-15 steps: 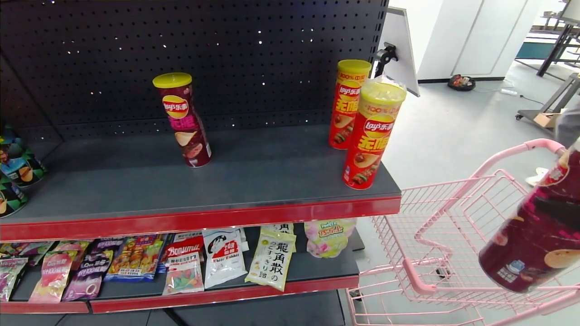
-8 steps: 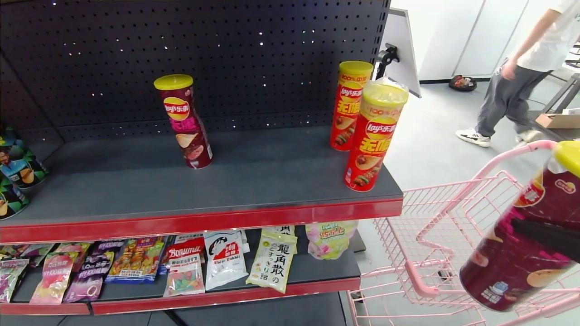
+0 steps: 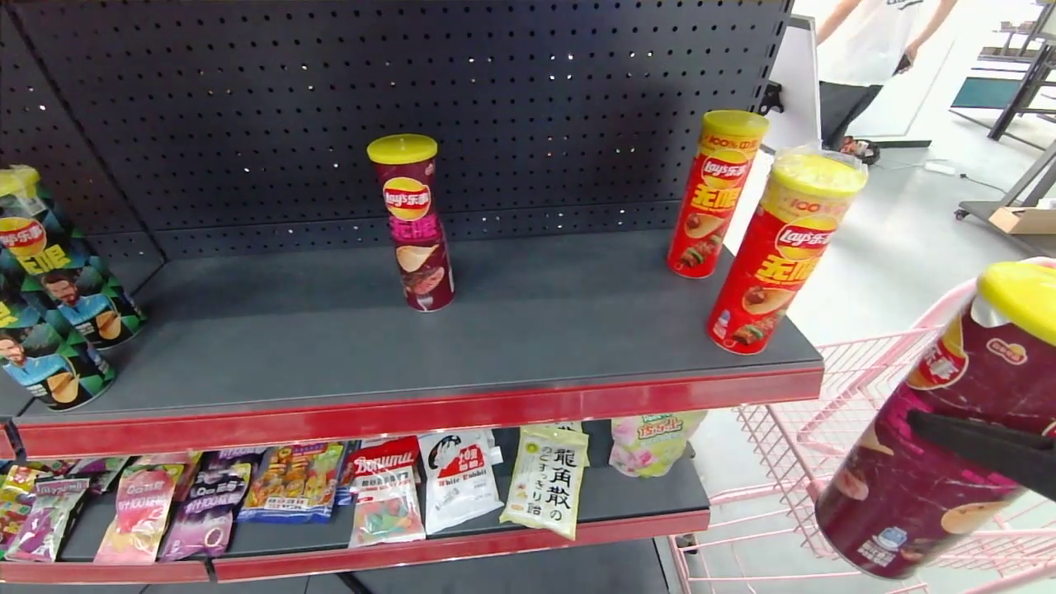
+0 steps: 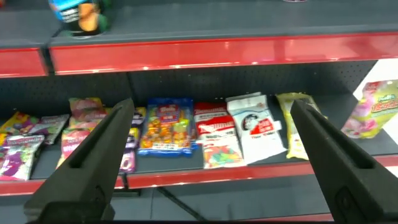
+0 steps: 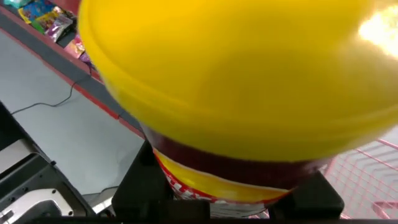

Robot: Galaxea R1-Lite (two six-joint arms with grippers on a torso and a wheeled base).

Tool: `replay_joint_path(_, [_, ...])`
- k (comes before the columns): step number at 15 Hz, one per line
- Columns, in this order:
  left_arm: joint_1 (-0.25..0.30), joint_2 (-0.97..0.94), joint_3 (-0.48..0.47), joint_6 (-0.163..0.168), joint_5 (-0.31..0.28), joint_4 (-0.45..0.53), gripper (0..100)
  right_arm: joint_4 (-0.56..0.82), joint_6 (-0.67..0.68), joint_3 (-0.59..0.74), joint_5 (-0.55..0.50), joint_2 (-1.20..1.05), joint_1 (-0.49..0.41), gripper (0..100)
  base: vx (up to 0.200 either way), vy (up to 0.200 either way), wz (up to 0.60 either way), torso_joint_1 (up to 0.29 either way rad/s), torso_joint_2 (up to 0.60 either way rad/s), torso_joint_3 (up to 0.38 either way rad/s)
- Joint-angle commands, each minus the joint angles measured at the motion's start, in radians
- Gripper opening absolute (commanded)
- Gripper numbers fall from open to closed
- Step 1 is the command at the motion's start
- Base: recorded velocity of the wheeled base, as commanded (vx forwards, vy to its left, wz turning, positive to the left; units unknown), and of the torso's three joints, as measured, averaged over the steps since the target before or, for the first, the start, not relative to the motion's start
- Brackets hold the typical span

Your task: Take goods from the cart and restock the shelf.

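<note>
The whole head view had shifted since the earlier frames, so the camera had moved. The shelf had slid rightward in it, while the held can kept to the near right corner and now showed only part of its yellow lid.

The shelf (image 3: 412,408), dark with a red front lip, ran across the scene before a perforated back panel. The pink wire cart (image 3: 833,445) stood to the right of it, just past its right end.

The maroon can (image 3: 932,445) hung tilted over the cart, near and to the right of the shelf, not yet on it. The right claw (image 5: 224,202) was clamped on its body, one black finger (image 3: 982,441) lying across its side.

On the upper board, two red cans stood upright at the right end, the nearer one (image 3: 780,256) by the front edge and the farther one (image 3: 716,194) by the back panel. A second maroon can (image 3: 412,223) stood upright near the middle, well apart from them. Blue-green cans (image 3: 49,289) stood at the left end.

Snack bags (image 3: 462,487) lay in a row on the lower board.

The left claw (image 4: 211,168) was spread wide with nothing in it, facing those bags.
</note>
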Motion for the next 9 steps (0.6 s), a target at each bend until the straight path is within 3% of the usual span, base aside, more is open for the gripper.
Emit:
replay_joint_path(1, [0.0, 0.001, 0.0, 0.0, 0.0, 0.0, 100, -0.001, -0.003, 0.0, -0.002, 0.011, 0.049, 0, 0.0, 0.2, 0.0, -0.007, 0.0, 0.002])
replay_joint_path(9, [0.0, 0.001, 0.0, 0.0, 0.0, 0.0, 100, -0.059, -0.039, -0.013, -0.003, 0.061, 0.052, 0, 0.0, 0.2, 0.0, 0.001, 0.0, 0.005])
